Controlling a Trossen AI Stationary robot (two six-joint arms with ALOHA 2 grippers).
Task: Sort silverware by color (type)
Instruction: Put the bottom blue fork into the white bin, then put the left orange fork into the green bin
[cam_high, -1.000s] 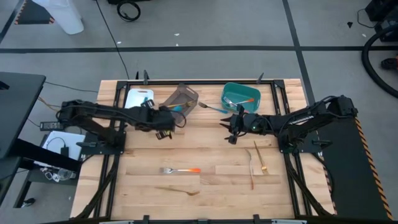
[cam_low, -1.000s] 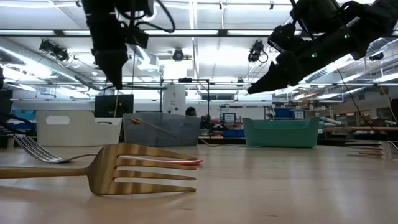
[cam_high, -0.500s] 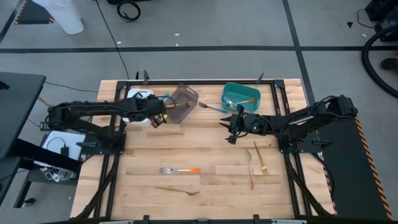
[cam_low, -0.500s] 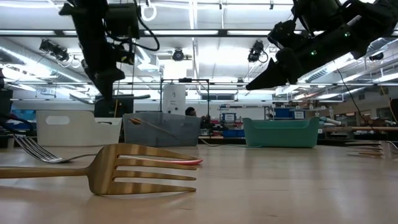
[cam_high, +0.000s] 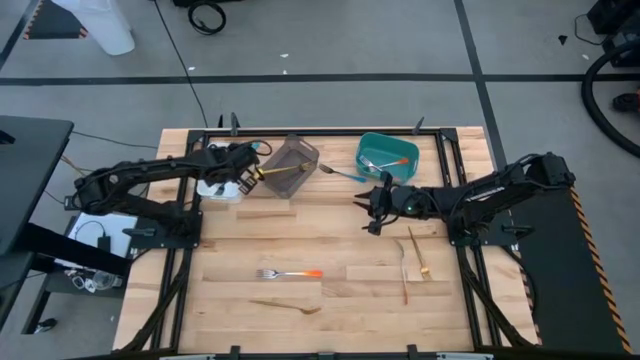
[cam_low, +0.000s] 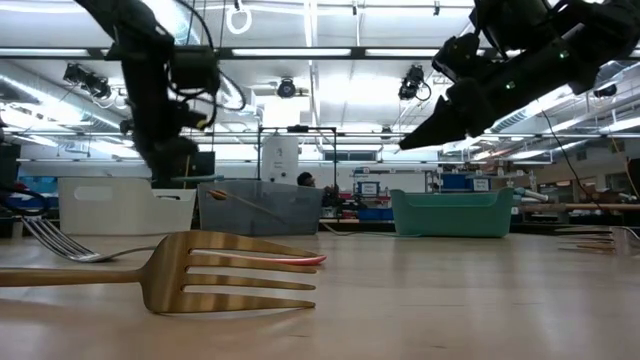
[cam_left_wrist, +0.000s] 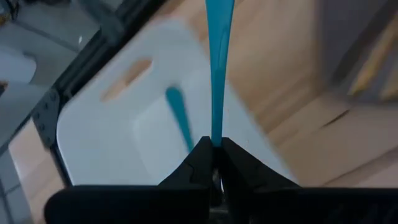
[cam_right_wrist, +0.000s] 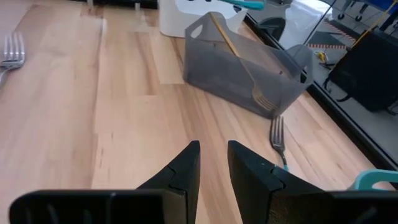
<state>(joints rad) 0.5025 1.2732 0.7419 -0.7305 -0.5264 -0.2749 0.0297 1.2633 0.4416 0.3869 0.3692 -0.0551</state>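
Observation:
My left gripper (cam_left_wrist: 214, 144) hangs over the white bin (cam_left_wrist: 112, 143), shut on a blue-handled utensil (cam_left_wrist: 217, 62). Another blue utensil (cam_left_wrist: 180, 118) lies in that bin. In the high view this gripper (cam_high: 240, 170) is at the table's far left. My right gripper (cam_high: 368, 205) hovers open near the table's middle with nothing between its fingers (cam_right_wrist: 213, 165). An orange-handled fork (cam_high: 290, 273) and a tan fork (cam_high: 290, 306) lie flat toward the near edge. A blue-handled fork (cam_high: 340, 172) lies between the grey-brown bin (cam_high: 292, 158) and the teal bin (cam_low: 450, 215). My left gripper pinches the narrow end of the blue handle (cam_left_wrist: 216, 134) between its two fingertips. The fingers slant downward toward the far left. The utensil sticks straight out ahead of them, in line with the fingers, lifted clear above the white bin's floor.
A tan fork (cam_right_wrist: 239, 56) leans inside the grey-brown bin. The teal bin holds an orange-handled piece (cam_high: 392, 160). Several tan utensils (cam_high: 405, 262) lie at the right. A black frame rail (cam_high: 300, 131) runs along the far edge.
My left gripper has swung from in front of the grey-brown bin toward the table's far left, sinking a little, and now stands over the white bin with the blue-handled utensil still in its fingers.

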